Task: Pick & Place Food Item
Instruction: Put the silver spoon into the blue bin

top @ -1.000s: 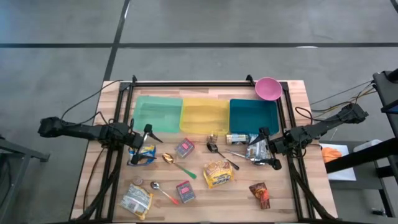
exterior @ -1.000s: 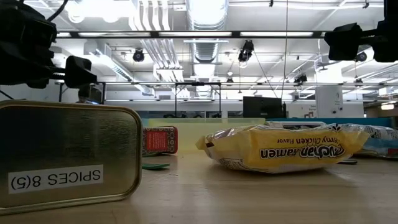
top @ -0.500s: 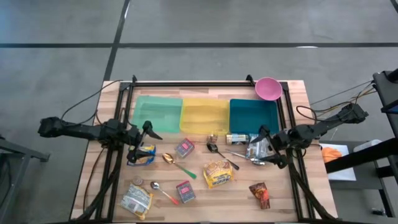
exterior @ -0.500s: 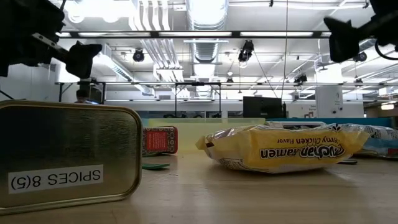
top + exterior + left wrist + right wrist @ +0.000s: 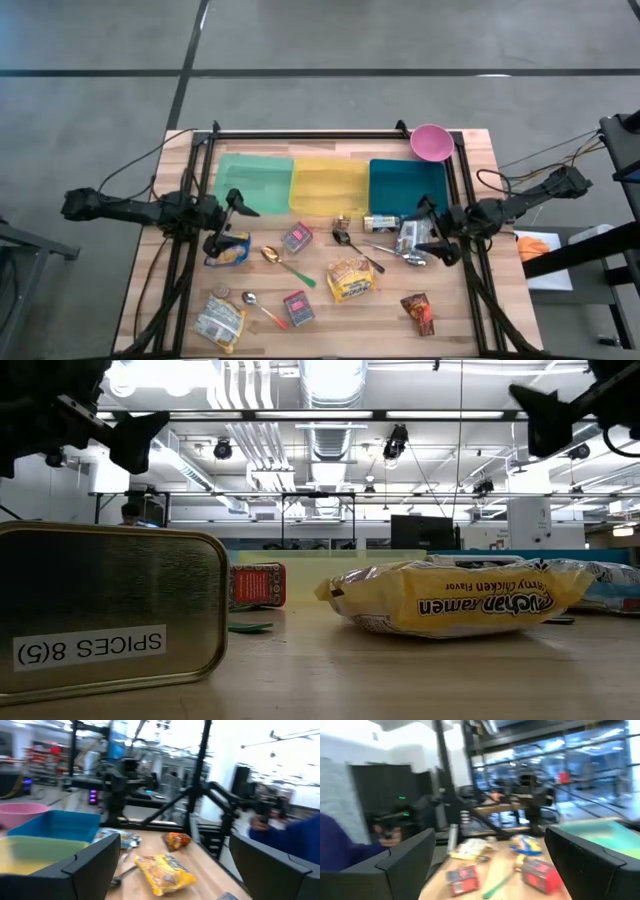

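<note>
Food items lie scattered on the wooden table (image 5: 480,180), none held: the yellow ramen packet (image 5: 352,278) sits between the two grippers, nearer the front edge. Beyond them stand green (image 5: 254,183), yellow (image 5: 328,185) and blue bins (image 5: 408,184), likely where the food belongs. The left gripper (image 5: 238,207) hovers, jaws spread and empty, above a blue-and-yellow packet (image 5: 232,250). The right gripper (image 5: 424,225), likewise spread and empty, hangs over a silvery packet (image 5: 410,240).

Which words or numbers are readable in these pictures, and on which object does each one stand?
"SPICES 8(5)", upside down, on the metal tin.
"Chicken Flavor" and "ramen", upside down, on the yellow noodle packet.
The print on the red packet is too small to read.
</note>
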Robot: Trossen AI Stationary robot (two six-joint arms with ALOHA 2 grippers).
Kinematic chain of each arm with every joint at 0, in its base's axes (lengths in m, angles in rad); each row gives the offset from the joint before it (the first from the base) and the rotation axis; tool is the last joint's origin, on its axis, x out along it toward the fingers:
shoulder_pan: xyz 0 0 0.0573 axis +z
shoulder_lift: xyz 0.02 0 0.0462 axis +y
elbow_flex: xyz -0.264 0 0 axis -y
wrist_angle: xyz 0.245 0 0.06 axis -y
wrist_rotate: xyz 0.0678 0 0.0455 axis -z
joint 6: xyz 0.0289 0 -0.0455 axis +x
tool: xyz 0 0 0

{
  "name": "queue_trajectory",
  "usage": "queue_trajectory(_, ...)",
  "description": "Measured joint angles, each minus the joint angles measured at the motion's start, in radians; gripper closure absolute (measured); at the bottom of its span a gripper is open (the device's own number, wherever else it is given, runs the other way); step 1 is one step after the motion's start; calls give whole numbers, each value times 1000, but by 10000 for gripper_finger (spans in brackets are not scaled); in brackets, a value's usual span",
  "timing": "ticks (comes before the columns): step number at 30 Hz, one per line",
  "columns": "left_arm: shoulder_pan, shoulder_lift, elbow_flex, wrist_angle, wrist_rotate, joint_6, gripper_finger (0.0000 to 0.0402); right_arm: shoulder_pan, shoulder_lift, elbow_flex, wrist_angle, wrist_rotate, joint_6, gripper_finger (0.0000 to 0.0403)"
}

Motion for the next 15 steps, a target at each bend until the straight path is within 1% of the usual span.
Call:
queue_trajectory(3,0,0,0,-3,-90,-13,21,2,15,0,4,17,-15,31)
queue_trajectory(6,0,0,0,-6,-177,-89,21,1,23,44,-90,22,3,31)
queue_trajectory(7,1,0,0,-7,-186,-106,21,1,24,74,-158,22,19,31)
queue_trajectory(9,0,0,0,-11,-187,-115,21,1,30,155,-351,35,58,31)
queue_trajectory(12,0,0,0,-15,-188,-111,21,1,61,284,-623,127,129,31)
queue_trajectory(15,1,0,0,-29,-189,-105,21,1,108,396,-822,196,192,31)
